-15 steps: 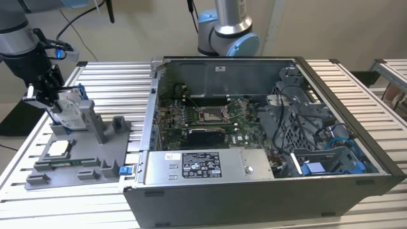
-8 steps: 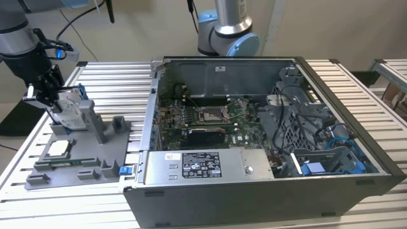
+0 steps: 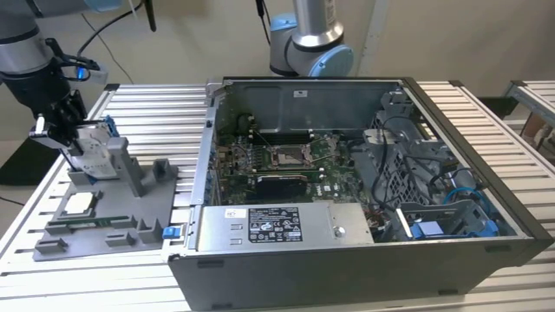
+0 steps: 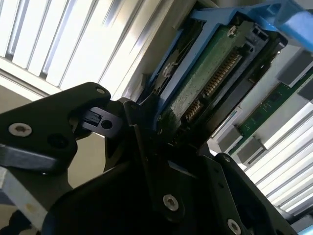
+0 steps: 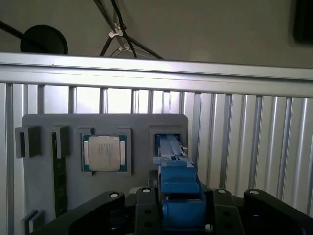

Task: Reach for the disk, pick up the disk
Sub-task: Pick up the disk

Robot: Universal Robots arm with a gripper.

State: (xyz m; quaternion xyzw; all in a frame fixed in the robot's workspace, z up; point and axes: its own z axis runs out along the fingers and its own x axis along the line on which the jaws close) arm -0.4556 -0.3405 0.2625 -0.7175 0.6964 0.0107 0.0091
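The disk (image 3: 97,155) stands on edge in the upright grey holder (image 3: 130,170) at the exterior view's left. My gripper (image 3: 73,139) comes down on it from above, and its black fingers close on both sides of the blue bracket. In the first wrist view the blue-framed disk (image 5: 175,183) runs from the fixture's slot (image 5: 168,133) up between my fingers (image 5: 142,205). The second wrist view shows the disk's green circuit board (image 4: 210,78) and blue frame pinched in my gripper (image 4: 159,115).
The holder is part of a grey fixture plate (image 3: 130,221) that carries a square silver chip (image 3: 77,203) and a memory stick (image 3: 87,224). An open computer case (image 3: 347,182) stands to the exterior view's right on the slatted metal table (image 3: 147,104). Behind it is a second arm's base (image 3: 312,45).
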